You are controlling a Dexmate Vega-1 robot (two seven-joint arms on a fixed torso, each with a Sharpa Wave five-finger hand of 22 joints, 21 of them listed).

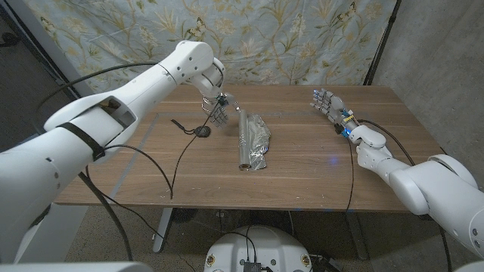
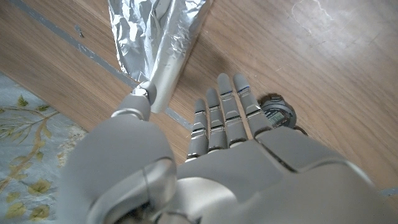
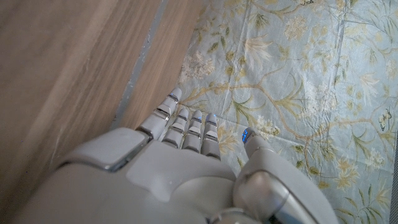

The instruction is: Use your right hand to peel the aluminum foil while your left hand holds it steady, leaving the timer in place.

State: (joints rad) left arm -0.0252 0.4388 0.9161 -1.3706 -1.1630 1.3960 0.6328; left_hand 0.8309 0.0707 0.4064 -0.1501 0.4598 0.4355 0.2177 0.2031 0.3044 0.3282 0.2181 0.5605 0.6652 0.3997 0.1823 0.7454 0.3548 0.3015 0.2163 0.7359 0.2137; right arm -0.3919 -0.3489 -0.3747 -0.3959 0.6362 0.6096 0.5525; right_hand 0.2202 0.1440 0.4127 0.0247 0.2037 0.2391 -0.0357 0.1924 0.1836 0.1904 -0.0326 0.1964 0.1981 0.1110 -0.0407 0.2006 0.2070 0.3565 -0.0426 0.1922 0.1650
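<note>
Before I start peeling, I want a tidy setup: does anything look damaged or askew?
The aluminum foil roll lies mid-table with a crumpled, wrinkled sheet already loose along it, not wound smooth. The timer sits beside it, near the left hand. Nothing is spilled.

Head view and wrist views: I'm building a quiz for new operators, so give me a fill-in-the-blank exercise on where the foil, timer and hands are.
1. The foil roll lies on the ____ table.
2. The timer sits on the robot's ____ side of the foil.
3. The left hand hovers by the roll, holding ____.
4. The right hand is open, ____ from the foil.

Missing words: wooden; left; nothing; apart
</note>
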